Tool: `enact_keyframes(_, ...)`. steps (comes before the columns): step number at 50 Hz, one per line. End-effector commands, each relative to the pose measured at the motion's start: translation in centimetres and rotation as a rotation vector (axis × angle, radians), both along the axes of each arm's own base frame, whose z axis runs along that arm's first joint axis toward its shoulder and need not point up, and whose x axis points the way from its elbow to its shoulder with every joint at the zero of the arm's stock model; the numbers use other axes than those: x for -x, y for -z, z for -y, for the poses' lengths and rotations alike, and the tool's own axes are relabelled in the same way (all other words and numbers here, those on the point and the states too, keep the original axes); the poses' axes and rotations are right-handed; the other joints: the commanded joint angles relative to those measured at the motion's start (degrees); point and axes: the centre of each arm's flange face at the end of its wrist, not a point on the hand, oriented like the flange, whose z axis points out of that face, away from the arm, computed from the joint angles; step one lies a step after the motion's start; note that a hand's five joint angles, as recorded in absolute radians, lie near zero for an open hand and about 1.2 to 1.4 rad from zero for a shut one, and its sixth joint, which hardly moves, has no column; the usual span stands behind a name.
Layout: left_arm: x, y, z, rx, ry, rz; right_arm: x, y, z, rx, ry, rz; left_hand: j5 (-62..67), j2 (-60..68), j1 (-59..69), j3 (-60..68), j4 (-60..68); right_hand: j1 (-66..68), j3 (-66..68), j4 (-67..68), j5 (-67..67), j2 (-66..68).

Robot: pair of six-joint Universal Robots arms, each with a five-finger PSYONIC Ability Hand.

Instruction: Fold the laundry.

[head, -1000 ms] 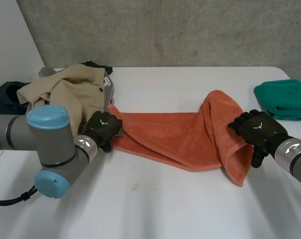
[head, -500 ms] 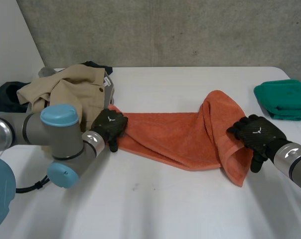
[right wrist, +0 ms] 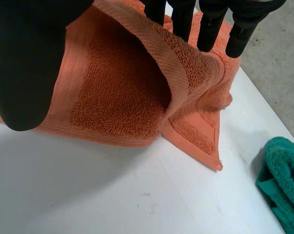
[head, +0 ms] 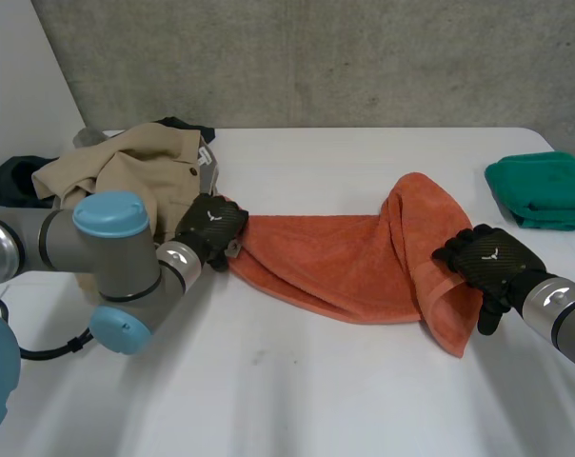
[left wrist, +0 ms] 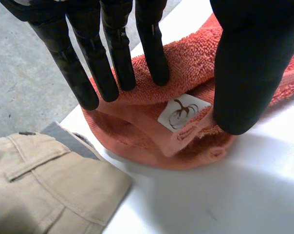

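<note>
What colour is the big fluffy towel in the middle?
It's an orange terry towel; head view shows it best.

Towel (head: pixel 335 262) lies on the table (head: pixel 364 400); clothes pile (head: pixel 126 176) at its left, folded cloth (head: pixel 545 190) at its right.

**Desk:** Where is the head camera sitting?

**Photographer:** It is looking down from behind and between the arms. It is standing well back, taking in the white table (head: pixel 316 381) out to the concrete wall (head: pixel 316 57). The orange towel (head: pixel 335 262) is running between the left hand (head: pixel 209 228) and the right hand (head: pixel 492 257).

**Desk:** And the wrist cameras?

**Photographer:** Each is peering along its own palm, very close in. The left one is facing the towel's labelled corner and catching the beige garment (left wrist: pixel 45 180) just beside it. The right one is facing the towel's opposite end, with the green cloth (right wrist: pixel 283 180) lying apart from it.

**Desk:** What are the views sharing?

**Photographer:** All three are sharing the towel and the tabletop.
</note>
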Motion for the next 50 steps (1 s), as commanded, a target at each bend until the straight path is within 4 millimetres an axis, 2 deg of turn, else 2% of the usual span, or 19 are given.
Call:
enact_keyframes(1, -0.1, 0.1, -0.1, -0.006, 0.001, 0.003, 0.0, 0.0, 0.0, -0.001, 0.001, -0.001, 9.9, 9.3, 9.4, 9.2, 9.5, -3.0, -2.3, -2.4, -2.7, -2.5)
enact_keyframes(3, -0.2, 0.0, 0.1, 0.000, -0.003, -0.002, 0.0, 0.1, 0.0, -0.004, 0.003, -0.002, 16.8, 16.2, 16.3, 16.1, 16.4, -3.0, -2.3, -2.4, -2.7, -2.5)
enact_keyframes(4, -0.2, 0.1, 0.3, 0.005, -0.005, -0.005, 0.0, 0.1, 0.0, -0.004, 0.004, -0.002, 27.8, 27.2, 27.4, 27.1, 27.4, -3.0, -2.3, -2.4, -2.7, -2.5)
enact_keyframes(7, 0.0, 0.1, 0.6, 0.014, 0.000, -0.011, 0.1, 0.1, 0.0, -0.004, 0.010, -0.001, 43.3, 42.7, 42.9, 42.6, 43.0, -3.0, -2.3, -2.4, -2.7, -2.5)
enact_keyframes(11, 0.1, 0.6, 1.3, 0.018, -0.007, -0.010, 0.6, -0.1, 0.5, 0.002, 0.034, 0.008, 43.4, 42.8, 42.9, 42.7, 43.0, -3.0, -2.3, -2.4, -2.7, -2.5)
enact_keyframes(16, 0.4, 0.1, 0.9, 0.016, -0.004, -0.015, 1.8, -0.9, 1.9, 0.010, 0.121, 0.063, 43.4, 42.8, 42.9, 42.7, 43.0, -3.0, -2.3, -2.4, -2.7, -2.5)
enact_keyframes(18, 0.4, -1.8, 0.7, 0.045, -0.013, -0.036, 2.2, -1.3, 2.3, 0.007, 0.151, 0.081, 43.4, 42.8, 42.9, 42.7, 43.0, -3.0, -2.3, -2.4, -2.7, -2.5)
enact_keyframes(20, 0.1, -4.8, 0.4, 0.092, -0.017, -0.066, 2.4, -1.6, 2.4, 0.001, 0.172, 0.105, 43.4, 42.8, 42.9, 42.7, 43.0, -3.0, -2.3, -2.4, -2.7, -2.5)
enact_keyframes(21, -0.1, -7.3, -0.4, 0.125, -0.020, -0.100, 2.4, -1.8, 2.4, -0.004, 0.180, 0.118, 43.4, 42.8, 42.9, 42.7, 43.0, -3.0, -2.3, -2.4, -2.7, -2.5)
enact_keyframes(24, -0.4, -10.6, -1.3, 0.169, -0.018, -0.165, 2.7, -3.3, 2.3, -0.031, 0.210, 0.165, 43.4, 42.8, 42.9, 42.7, 43.0, -3.0, -2.3, -2.4, -2.7, -2.5)
enact_keyframes(25, -0.6, -12.8, -1.9, 0.198, -0.018, -0.210, 2.7, -3.7, 2.3, -0.041, 0.218, 0.178, 43.4, 42.8, 42.9, 42.7, 43.0, -3.0, -2.3, -2.4, -2.7, -2.5)
enact_keyframes(28, -0.9, -15.9, -2.8, 0.238, -0.018, -0.281, 2.6, -5.1, 1.9, -0.097, 0.227, 0.211, 43.4, 42.8, 42.9, 42.7, 43.0, -3.0, -2.3, -2.4, -2.7, -2.5)
enact_keyframes(29, -1.3, -17.9, -3.6, 0.263, -0.015, -0.323, 2.6, -5.3, 1.8, -0.109, 0.228, 0.213, 43.4, 42.8, 42.9, 42.7, 43.0, -3.0, -2.3, -2.4, -2.7, -2.5)
enact_keyframes(33, -1.8, -21.3, -5.2, 0.312, -0.003, -0.394, 2.4, -7.1, 1.7, -0.126, 0.231, 0.223, 43.4, 42.8, 42.9, 42.7, 43.0, -3.0, -2.3, -2.4, -2.7, -2.5)
enact_keyframes(38, -2.2, -23.6, -6.5, 0.358, -0.004, -0.432, 2.5, -8.8, 1.9, -0.082, 0.236, 0.227, 43.4, 42.8, 42.9, 42.7, 43.0, -3.0, -2.3, -2.4, -2.7, -2.5)
enact_keyframes(44, -2.5, -24.4, -7.4, 0.367, -0.019, -0.442, 2.0, -9.4, 2.3, -0.077, 0.225, 0.265, 43.4, 42.8, 42.9, 42.7, 43.0, -3.0, -2.3, -2.4, -2.7, -2.5)
enact_keyframes(46, -2.4, -24.4, -7.6, 0.360, -0.019, -0.442, 1.2, -8.7, 1.9, -0.099, 0.196, 0.264, 43.4, 42.8, 42.9, 42.7, 43.0, -3.0, -2.3, -2.4, -2.7, -2.5)
enact_keyframes(47, -2.3, -24.3, -7.7, 0.359, -0.018, -0.440, -0.2, -7.8, 1.3, -0.123, 0.150, 0.256, 43.4, 42.8, 42.9, 42.7, 43.0, -3.0, -2.3, -2.4, -2.7, -2.5)
enact_keyframes(50, -2.2, -24.3, -7.9, 0.356, -0.015, -0.444, -2.7, -6.3, 0.3, -0.155, 0.078, 0.261, 43.4, 42.8, 42.9, 42.7, 43.0, -3.0, -2.3, -2.4, -2.7, -2.5)
